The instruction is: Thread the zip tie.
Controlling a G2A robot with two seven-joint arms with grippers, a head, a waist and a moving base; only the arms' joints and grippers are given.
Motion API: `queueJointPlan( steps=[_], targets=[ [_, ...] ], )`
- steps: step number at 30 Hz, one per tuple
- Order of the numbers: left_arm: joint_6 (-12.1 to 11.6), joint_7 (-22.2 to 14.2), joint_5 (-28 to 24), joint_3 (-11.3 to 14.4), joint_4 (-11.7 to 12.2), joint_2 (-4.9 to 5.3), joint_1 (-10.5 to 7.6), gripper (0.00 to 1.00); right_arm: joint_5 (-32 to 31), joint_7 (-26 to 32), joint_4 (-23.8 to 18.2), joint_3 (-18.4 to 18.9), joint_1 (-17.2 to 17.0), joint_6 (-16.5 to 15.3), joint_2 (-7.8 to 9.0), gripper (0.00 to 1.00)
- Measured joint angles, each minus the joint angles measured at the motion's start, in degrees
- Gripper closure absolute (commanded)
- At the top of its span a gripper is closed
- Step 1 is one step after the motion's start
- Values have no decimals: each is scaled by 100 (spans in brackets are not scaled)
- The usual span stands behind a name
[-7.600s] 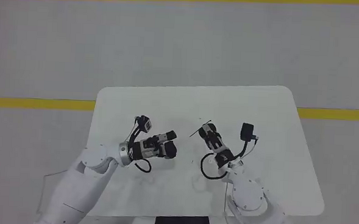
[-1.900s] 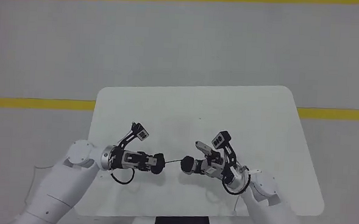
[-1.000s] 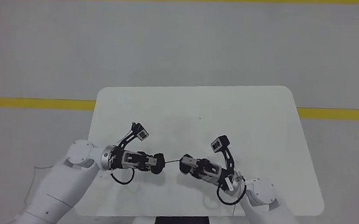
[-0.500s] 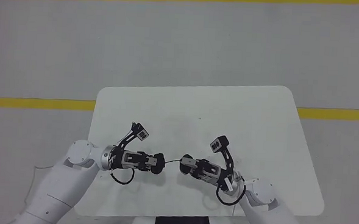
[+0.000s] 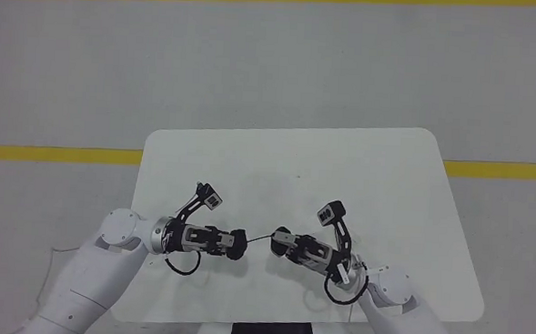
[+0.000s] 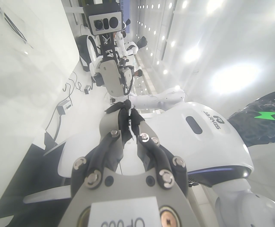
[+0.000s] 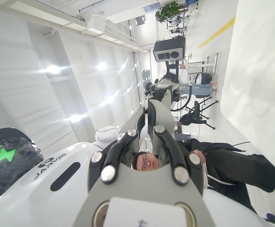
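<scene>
Lately the right end effector (image 5: 278, 241) slid back a little. It and the left end effector (image 5: 238, 243) pinch the tie (image 5: 258, 238) above the surface (image 5: 385, 191), by its opposite ends. Best to bend slowly and grip tight.

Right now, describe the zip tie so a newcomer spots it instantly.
On the white table, look at the near half, where the left pincer and right pincer point at each other. The zip tie is the thin black strand bridging the gap between their tips, a hairline next to the bulky black tips it joins.
</scene>
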Motion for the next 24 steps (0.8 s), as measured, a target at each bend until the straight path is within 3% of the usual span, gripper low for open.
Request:
queueJointPlan(
  steps=[24],
  targets=[
    [-8, 82, -135, 56, 40, -10, -6, 0, -6, -250, -147, -74, -25, -185, 34, 100]
  ],
)
